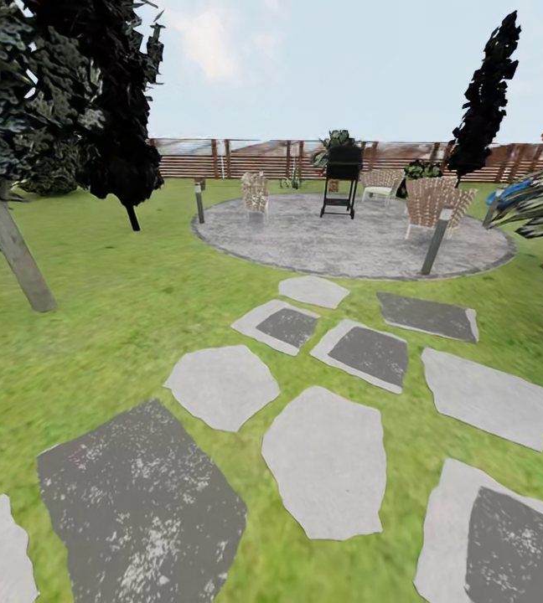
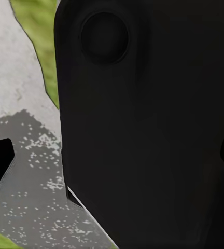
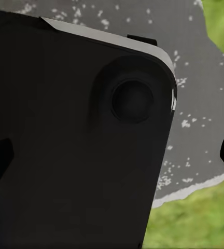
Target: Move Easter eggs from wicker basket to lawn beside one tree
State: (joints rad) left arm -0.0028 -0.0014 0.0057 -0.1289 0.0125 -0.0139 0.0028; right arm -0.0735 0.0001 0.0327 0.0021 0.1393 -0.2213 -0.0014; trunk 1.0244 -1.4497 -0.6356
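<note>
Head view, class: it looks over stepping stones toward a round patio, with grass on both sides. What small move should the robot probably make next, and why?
Probably turn to scan the lawn. Ahead lie only stepping stones, the paved patio with chairs and a grill, and a pale-trunked tree at left. The wicker basket and eggs are still to be found.

Lawn [image 1: 112,310]: mottled green grass, extends to the fence line. Flat grey stepping stones [image 1: 326,461] set in the grass in the foreground, some light, some dark and speckled. Round grey paved patio [image 1: 347,239] beyond them. Pale leaning tree trunk [image 1: 10,243] rises from the grass at left. Thin dark trunk [image 1: 132,218] stands further back.
</note>
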